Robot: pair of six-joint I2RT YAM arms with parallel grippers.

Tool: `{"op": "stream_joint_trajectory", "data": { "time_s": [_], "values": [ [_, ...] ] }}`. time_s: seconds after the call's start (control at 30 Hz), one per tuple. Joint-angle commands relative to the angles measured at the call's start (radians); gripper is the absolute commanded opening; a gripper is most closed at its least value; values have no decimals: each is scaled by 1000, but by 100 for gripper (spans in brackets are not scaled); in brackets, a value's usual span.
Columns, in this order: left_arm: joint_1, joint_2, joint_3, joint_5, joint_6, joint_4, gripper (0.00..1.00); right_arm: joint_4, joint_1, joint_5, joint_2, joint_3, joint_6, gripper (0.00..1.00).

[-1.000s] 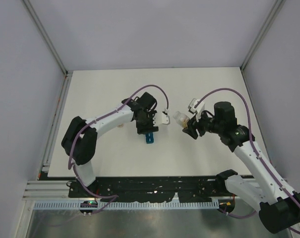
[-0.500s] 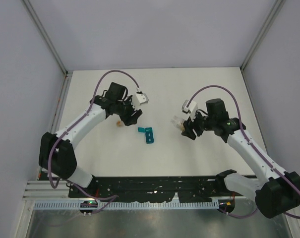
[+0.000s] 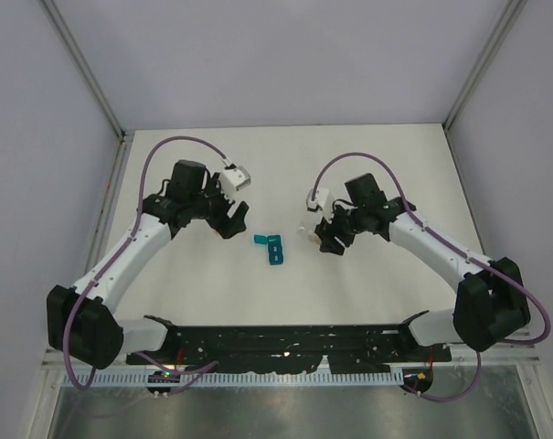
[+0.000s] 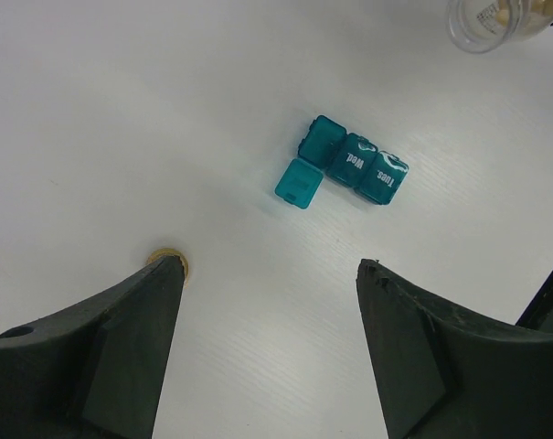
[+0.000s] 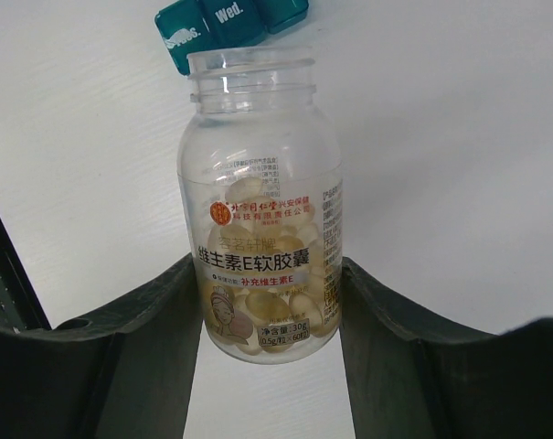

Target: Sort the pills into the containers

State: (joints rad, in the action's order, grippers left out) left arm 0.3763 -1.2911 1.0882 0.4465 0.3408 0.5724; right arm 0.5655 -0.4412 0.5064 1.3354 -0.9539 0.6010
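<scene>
Two robot arms work over a white, faintly grained desk (image 4: 121, 110). The right end effector (image 5: 267, 265) is clamped on a clear plastic bottle (image 5: 262, 165). Its dark fingers press the bottle's lower sides, and the uncapped, threaded mouth points away from the wrist. The pills (image 5: 258, 320) sit inside at the gripped end: pale yellow, glossy, rounded capsules piled behind a printed label.

Just beyond the bottle's mouth lie the teal containers (image 5: 226, 18), a strip of three joined square boxes in translucent plastic. Two of their lids are marked "Tues." and "Wed."

The left end effector (image 4: 269, 265) hangs with its fingers spread wide and nothing between them. Ahead of it and slightly to its right is the same teal strip, flat on the desk. The end box beside "Wed." is open, with its lid (image 4: 299, 183) folded out flat. A small round tan cap (image 4: 169, 262) rests on the desk, just beside the tip of its left-hand finger.

The step in hand looks like pouring. To do it well, bring the bottle's mouth directly over the open box and tilt slowly, so that the slick capsules come out a few at a time. The strip is light and would slide easily, so the free left end effector could steady it.
</scene>
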Motion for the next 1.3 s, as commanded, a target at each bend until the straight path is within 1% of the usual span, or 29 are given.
{"op": "stream_joint_trajectory", "data": {
  "time_s": [0.0, 0.07, 0.33, 0.47, 0.63, 0.73, 0.9, 1.0, 1.13, 1.27],
  "values": [
    [-10, 64, -27, -6, -55, -48, 81, 5, -43, -23, 68, -86, 63, 6],
    [-10, 87, -34, -9, -66, -48, 84, 13, -63, -37, 106, -111, 77, 5],
    [-13, 154, -76, -29, -102, -65, 89, 74, -131, -83, 251, -227, 140, 5],
    [-14, 168, -91, -29, -108, -72, 89, 115, -143, -92, 315, -279, 184, 6],
    [-16, 173, -106, -32, -111, -89, 89, 123, -148, -89, 354, -324, 223, 5],
    [-19, 170, -117, -23, -108, -108, 89, 106, -148, -60, 364, -325, 221, 6],
    [-27, 164, -148, 24, -100, -170, 89, 34, -148, -14, 334, -279, 181, 5],
    [-31, 144, -157, 76, -108, -210, 89, 11, -146, 3, 314, -252, 166, 6],
    [-37, 115, -163, 176, -115, -258, 88, -3, -148, 11, 280, -226, 158, 6],
    [-37, 85, -154, 291, -163, -313, 88, -18, -149, 44, 240, -210, 129, 5]
  ]
}}
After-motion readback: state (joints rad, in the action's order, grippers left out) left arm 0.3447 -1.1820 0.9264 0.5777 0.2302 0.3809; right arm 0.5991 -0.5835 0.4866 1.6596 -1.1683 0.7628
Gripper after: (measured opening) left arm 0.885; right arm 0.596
